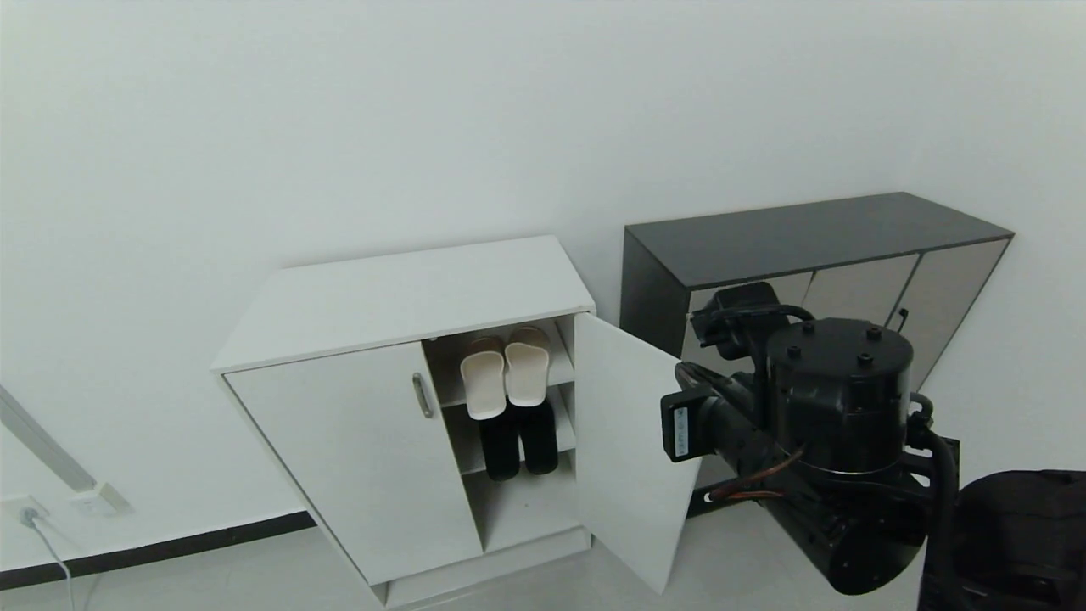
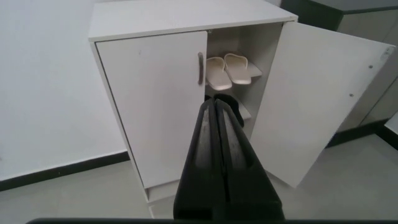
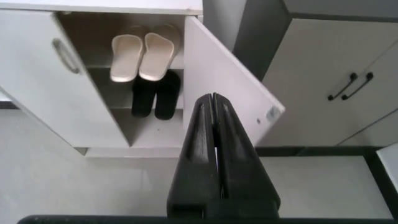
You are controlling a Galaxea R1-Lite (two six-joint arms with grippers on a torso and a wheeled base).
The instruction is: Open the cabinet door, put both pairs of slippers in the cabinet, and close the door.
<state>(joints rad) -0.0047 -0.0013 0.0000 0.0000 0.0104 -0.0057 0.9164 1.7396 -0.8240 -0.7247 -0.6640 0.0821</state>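
The white cabinet (image 1: 407, 293) stands against the wall with its left door (image 1: 356, 458) shut and its right door (image 1: 632, 450) swung open. A white pair of slippers (image 1: 505, 373) lies on the upper shelf, a black pair (image 1: 519, 441) on the shelf below. In the left wrist view my left gripper (image 2: 214, 107) is shut and empty, facing the cabinet front, and partly hides the black slippers (image 2: 229, 102) below the white slippers (image 2: 230, 70). My right gripper (image 3: 213, 99) is shut and empty, just before the open door (image 3: 230, 87), beside the white slippers (image 3: 143, 55) and black slippers (image 3: 155, 96).
A dark grey cabinet (image 1: 806, 229) with light grey doors and black handles (image 3: 351, 86) stands right of the white one, close behind the open door. A wall socket with a cable (image 1: 30, 513) sits low on the left wall. Bare floor lies in front.
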